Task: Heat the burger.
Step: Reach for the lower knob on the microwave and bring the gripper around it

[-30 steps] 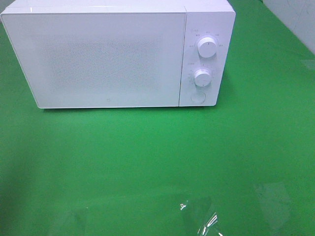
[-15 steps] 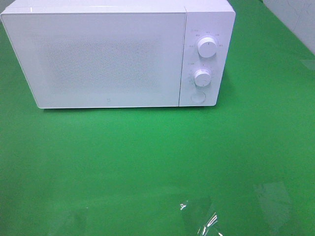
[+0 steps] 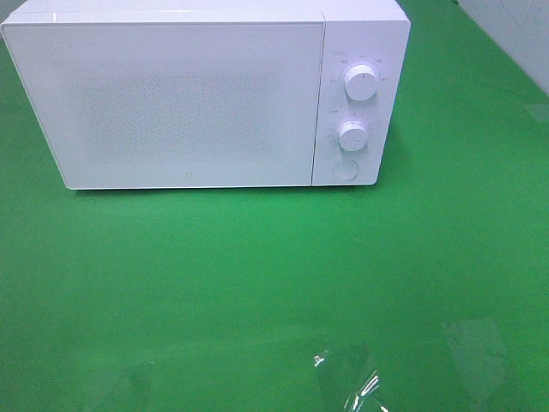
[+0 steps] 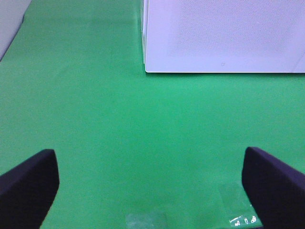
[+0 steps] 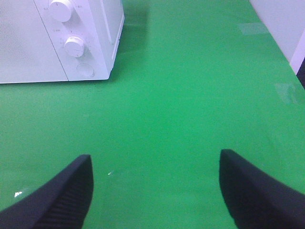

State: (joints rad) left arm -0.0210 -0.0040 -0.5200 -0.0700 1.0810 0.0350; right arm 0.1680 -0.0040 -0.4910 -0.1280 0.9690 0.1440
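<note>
Currently in hand: no handling at all; judged to be either the very opening of the task or a pause around the heating, and the views do not settle which.
Where the microwave is: on the green table, with its door shut and opaque.
Where the burger is: in none of the views; whether it sits behind the microwave's door cannot be told.
State of the left gripper: spread wide and empty, in front of the microwave's door, well apart from it.
State of the right gripper: spread and empty, in front of the microwave's control panel, well apart.
Controls on the microwave: upper knob, lower knob, round button beneath both.
Next move: probably the right gripper goes to the microwave's round button to free the door; that calls for a straight, centred press with one fingertip.
</note>
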